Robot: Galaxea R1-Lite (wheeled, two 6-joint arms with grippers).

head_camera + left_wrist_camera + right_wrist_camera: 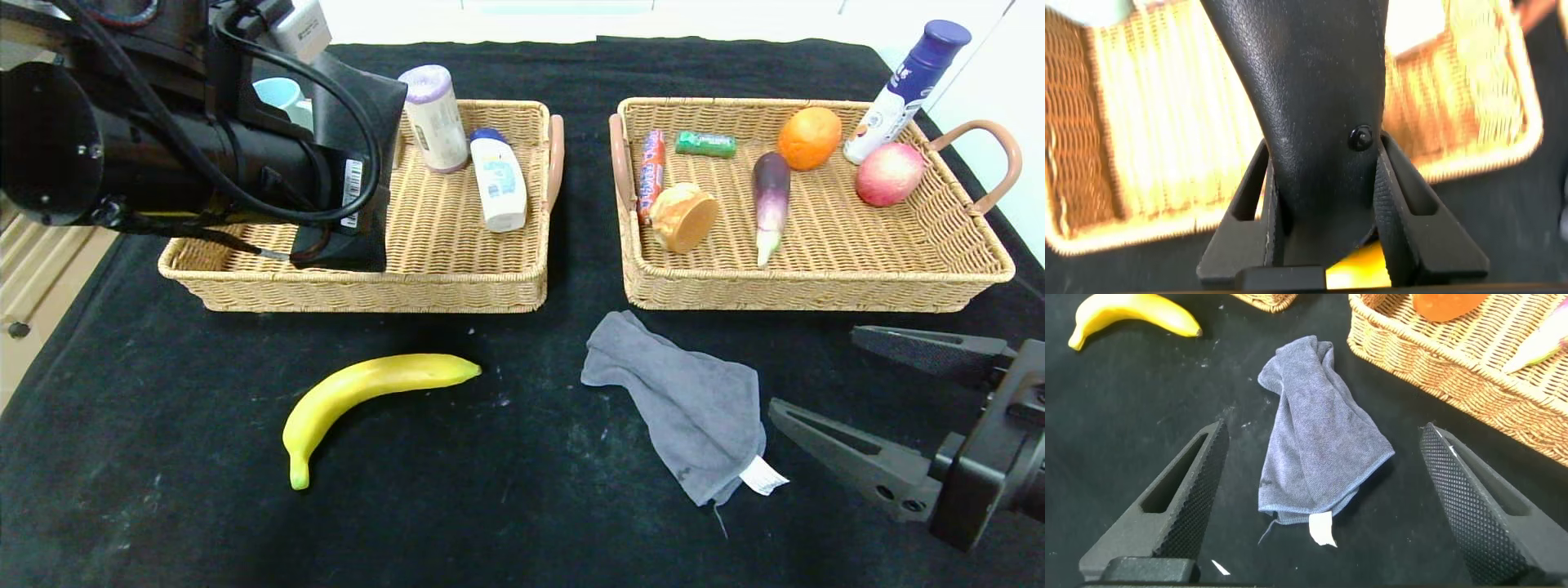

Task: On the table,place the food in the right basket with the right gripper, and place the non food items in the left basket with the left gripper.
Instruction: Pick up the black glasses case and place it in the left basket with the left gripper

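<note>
My left gripper [322, 233] hangs over the front left part of the left basket [457, 290], shut on a black leathery pouch [359, 155]. In the left wrist view the pouch [1306, 98] fills the gap between the fingers [1409, 204]. My right gripper [812, 367] is open and empty, well above the table just right of a grey cloth [682, 400]. In the right wrist view the cloth [1315, 433] lies between and beyond the open fingers [1196, 482]. A yellow banana [367, 388] lies on the black table in front of the left basket, and shows in the right wrist view [1131, 314].
The left basket holds a purple-lidded canister [433, 118], a white bottle [500, 180] and a pale blue cup [282, 94]. The right basket [816, 290] holds a red sausage stick [651, 171], a green pack [705, 144], a bun [684, 216], an eggplant [771, 200], an orange [808, 137], an apple [888, 173] and a purple-capped bottle [906, 90].
</note>
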